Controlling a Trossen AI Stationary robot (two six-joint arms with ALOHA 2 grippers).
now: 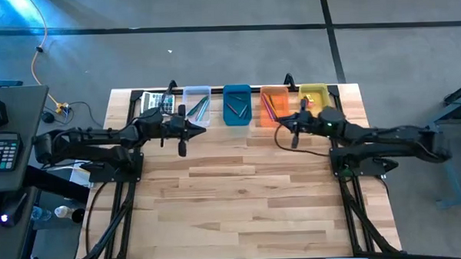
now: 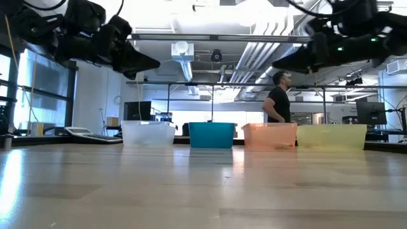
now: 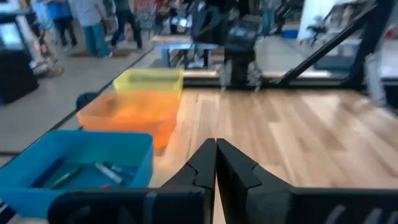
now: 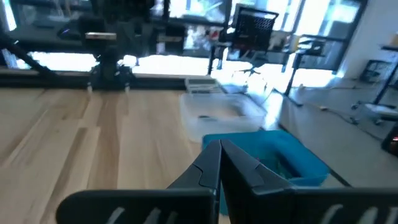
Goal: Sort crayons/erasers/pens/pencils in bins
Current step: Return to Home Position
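Note:
Four bins stand in a row along the table's far edge: clear (image 1: 197,102), blue (image 1: 236,105), orange (image 1: 272,105) and yellow (image 1: 312,97). The clear, blue and orange bins hold thin sticks. A small reddish block, perhaps an eraser, can be made out in the yellow bin. My left gripper (image 1: 203,129) is shut and empty. It hovers above the table just in front of the clear bin and points toward the table's right; its wrist view (image 3: 216,146) shows the fingers closed. My right gripper (image 1: 277,129) is shut and empty. It hovers in front of the orange bin and points left; its wrist view (image 4: 220,145) shows the same.
A grey calculator (image 1: 156,101) lies left of the clear bin. A side table with another calculator (image 1: 2,149) stands off the table's left. A person (image 2: 278,98) stands in the room behind the bins. Bare wood (image 1: 240,198) stretches from the bins to the near edge.

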